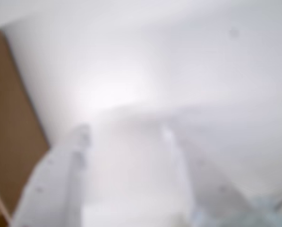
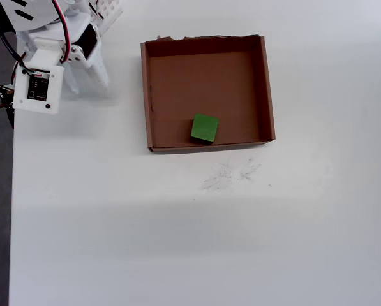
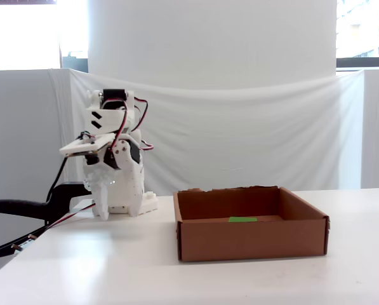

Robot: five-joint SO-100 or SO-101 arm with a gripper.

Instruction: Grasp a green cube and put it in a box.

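White desk (image 2: pixel 177 242), faint grey scuff marks (image 2: pixel 231 173) just below the box. Brown cardboard box (image 2: pixel 267 83) sits on it upper middle; white arm base (image 3: pixel 122 200) at far left corner.

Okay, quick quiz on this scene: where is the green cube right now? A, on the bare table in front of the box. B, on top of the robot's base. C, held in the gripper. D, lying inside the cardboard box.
D: in the overhead view the green cube lies on the floor of the box, near its lower wall, while the gripper sits apart at the upper left, holding nothing.
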